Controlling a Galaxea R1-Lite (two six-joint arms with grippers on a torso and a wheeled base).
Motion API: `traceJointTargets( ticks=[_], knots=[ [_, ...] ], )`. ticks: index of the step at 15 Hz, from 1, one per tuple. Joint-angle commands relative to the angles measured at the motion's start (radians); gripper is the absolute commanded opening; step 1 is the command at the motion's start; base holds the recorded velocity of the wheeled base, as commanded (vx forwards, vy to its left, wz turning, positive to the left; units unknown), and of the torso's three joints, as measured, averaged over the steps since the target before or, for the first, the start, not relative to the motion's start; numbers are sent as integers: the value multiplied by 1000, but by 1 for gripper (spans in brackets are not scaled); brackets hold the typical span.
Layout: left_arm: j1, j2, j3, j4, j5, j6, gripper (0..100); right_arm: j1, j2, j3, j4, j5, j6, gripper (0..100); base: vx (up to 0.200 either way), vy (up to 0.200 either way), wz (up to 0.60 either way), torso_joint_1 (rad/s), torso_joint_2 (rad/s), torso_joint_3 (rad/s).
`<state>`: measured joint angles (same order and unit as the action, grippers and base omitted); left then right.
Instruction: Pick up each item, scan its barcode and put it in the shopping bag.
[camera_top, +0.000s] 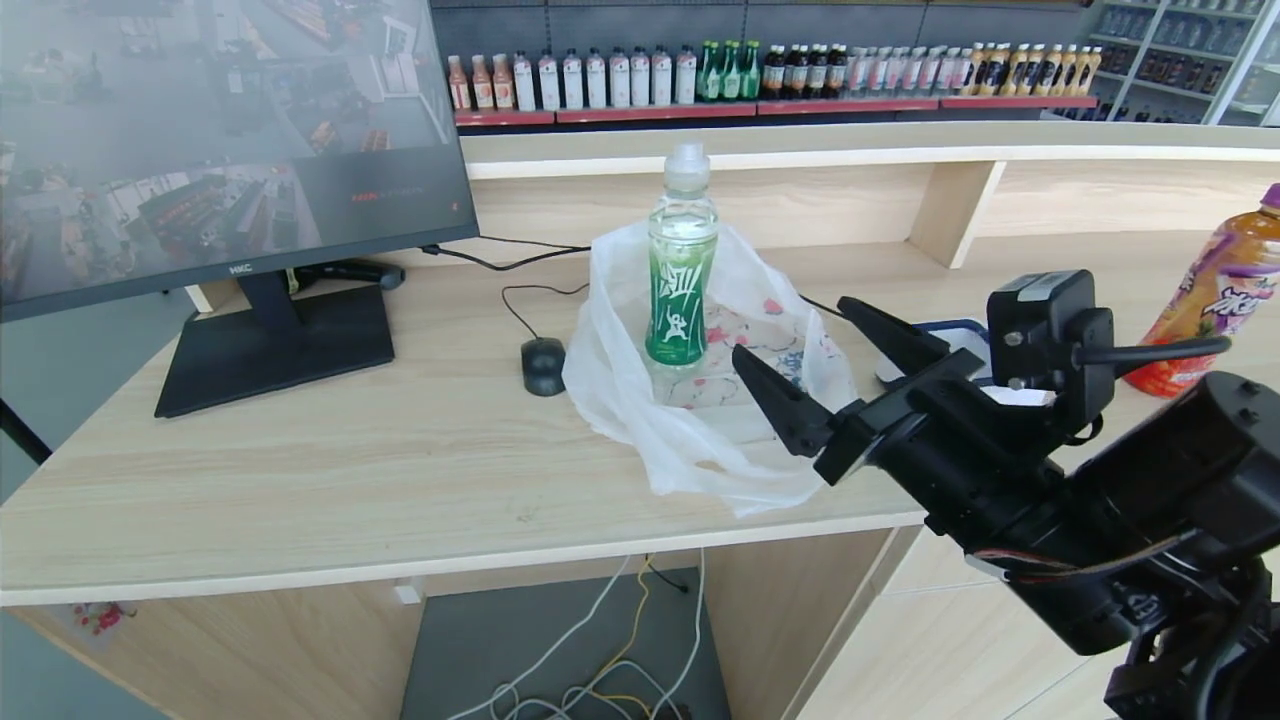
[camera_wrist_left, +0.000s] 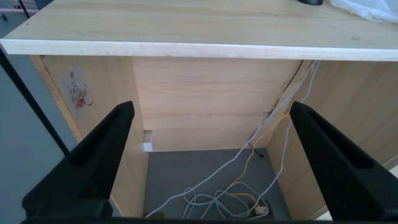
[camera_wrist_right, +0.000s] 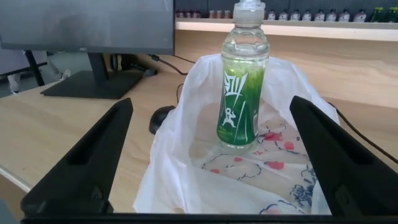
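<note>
Two grippers, both spread wide, both empty. Right gripper (camera_top: 792, 328): hangs over the front-right corner of the desk (camera_top: 300, 480), tips aimed at the shopping bag (camera_top: 640, 400), just short of its rim. Left gripper (camera_wrist_left: 208, 162): hangs low in front of the desk, facing the cables (camera_wrist_left: 224, 193) beneath it.

Green bottle (camera_top: 682, 270): stands upright inside the open bag, at about 10 o'clock from the right gripper in head view, near but apart. Reads as one item bagged.

Orange bottle (camera_top: 1215, 300): stands at 3 o'clock from that gripper, well apart, outside the bag. Probably next. Calls for a swing right with jaws wide, a grip around the body, then label to the scanner; scanner's place cannot be told.

Mouse (camera_top: 543, 365) and monitor (camera_top: 220, 140): at 9 to 10 o'clock from the bag.
</note>
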<state>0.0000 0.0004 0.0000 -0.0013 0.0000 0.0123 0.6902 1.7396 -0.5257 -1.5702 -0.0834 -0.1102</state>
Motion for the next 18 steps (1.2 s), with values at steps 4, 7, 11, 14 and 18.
traceJointTargets(
  ticks=[4, 7, 11, 14, 18],
  knots=[
    [0, 0, 0, 0, 0, 0, 100, -18, 21, -46, -1, -4, -2, 100, 0, -100, 0, 1, 0, 2],
    [0, 0, 0, 0, 0, -2, 100, -18, 58, -86, -1, -4, -2, 100, 0, -200, 0, 7, 2, 6],
    [2, 0, 0, 0, 2, -5, 100, -17, 72, -105, -1, -4, -2, 100, 0, -200, 0, 5, 0, -2],
    [0, 0, 0, 0, 0, -5, 100, -17, 71, -106, -1, -4, -2, 100, 0, -200, 0, 2, 10, 6],
    [2, 0, 0, 0, 0, -6, 100, -15, 61, -94, -1, -4, -3, 100, 0, -200, 0, 4, 2, 2]
  ],
)
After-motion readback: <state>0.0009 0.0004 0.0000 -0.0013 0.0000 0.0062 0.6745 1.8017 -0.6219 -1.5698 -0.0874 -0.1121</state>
